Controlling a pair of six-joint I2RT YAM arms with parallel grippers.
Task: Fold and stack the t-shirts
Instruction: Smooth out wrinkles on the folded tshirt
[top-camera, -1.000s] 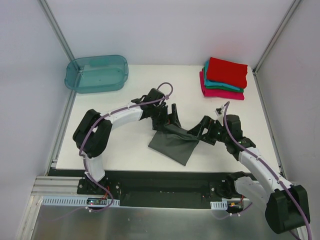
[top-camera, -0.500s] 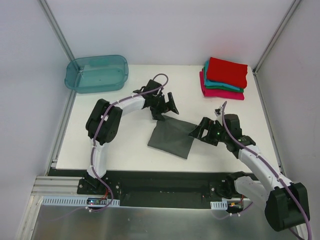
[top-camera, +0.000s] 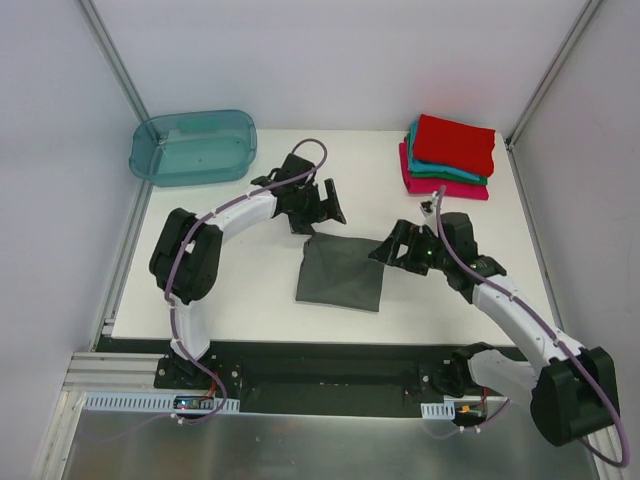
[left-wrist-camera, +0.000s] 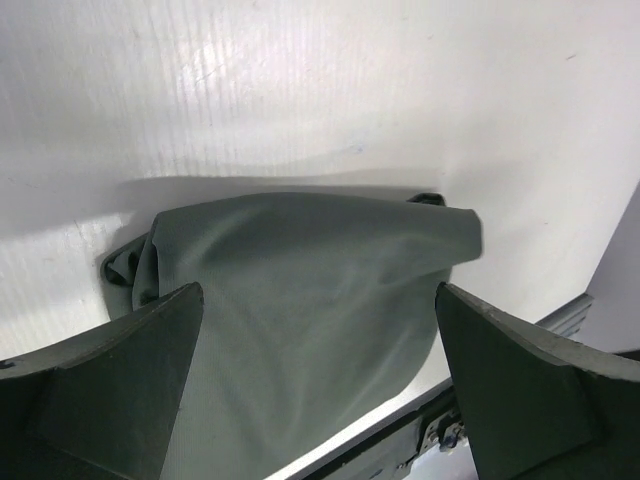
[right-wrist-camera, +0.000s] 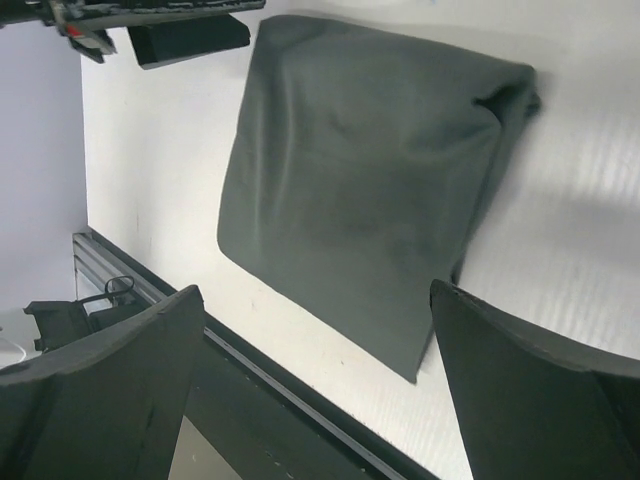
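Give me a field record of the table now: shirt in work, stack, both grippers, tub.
shirt in work: dark grey t-shirt, folded, flat on the table
stack: red t-shirt on top, teal t-shirt under it, magenta-pink t-shirt at the bottom, far right corner
left arm: left gripper open, holding nothing, at the shirt's far left corner
right arm: right gripper open, holding nothing, at the shirt's far right corner
tub: teal plastic tub, far left corner

teal plastic tub | far-left corner | white table
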